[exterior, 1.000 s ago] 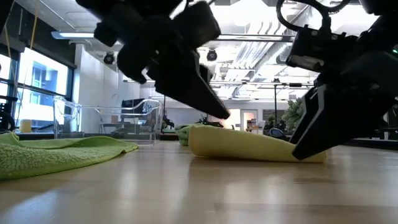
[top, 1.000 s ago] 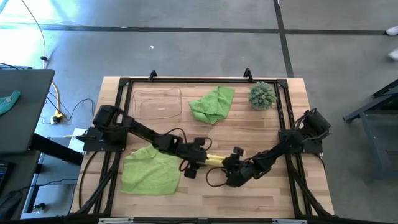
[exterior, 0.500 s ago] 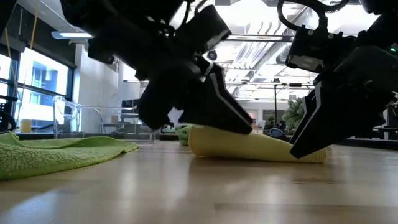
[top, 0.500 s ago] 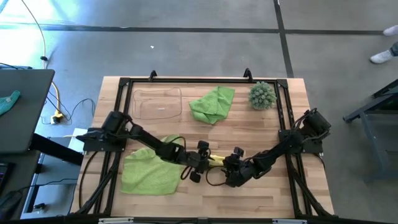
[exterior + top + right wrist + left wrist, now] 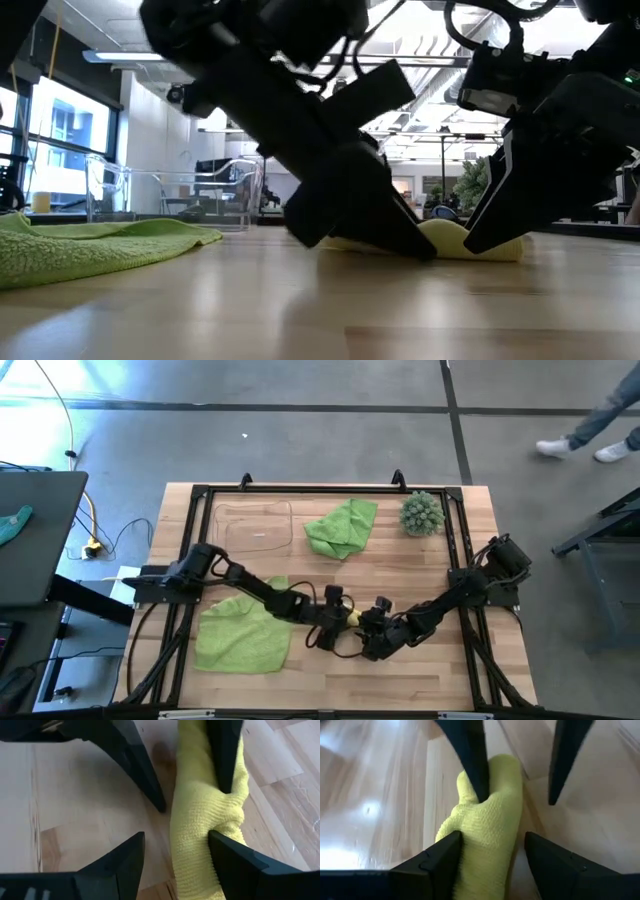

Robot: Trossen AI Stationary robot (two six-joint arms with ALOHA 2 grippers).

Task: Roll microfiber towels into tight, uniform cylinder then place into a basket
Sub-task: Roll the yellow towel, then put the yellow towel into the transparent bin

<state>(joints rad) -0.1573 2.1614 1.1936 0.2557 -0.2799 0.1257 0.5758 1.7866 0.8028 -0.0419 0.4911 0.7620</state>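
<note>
yellow towel roll [image 5: 487, 845], wooden table [image 5: 380, 810]

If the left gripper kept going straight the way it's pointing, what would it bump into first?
Most likely the right gripper, whose fingers point back at it across the rolled yellow towel. The left gripper straddles that towel, so depth is hard to judge.

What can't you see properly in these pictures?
- Yellow towel, high view: mostly hidden under both pincers.
- Its left end, low view: blocked by the left pincer.
- Basket, high view: clear plastic, only faint edges show.
- Person, high view: cut off by the top edge; only legs and shoes show.
</note>
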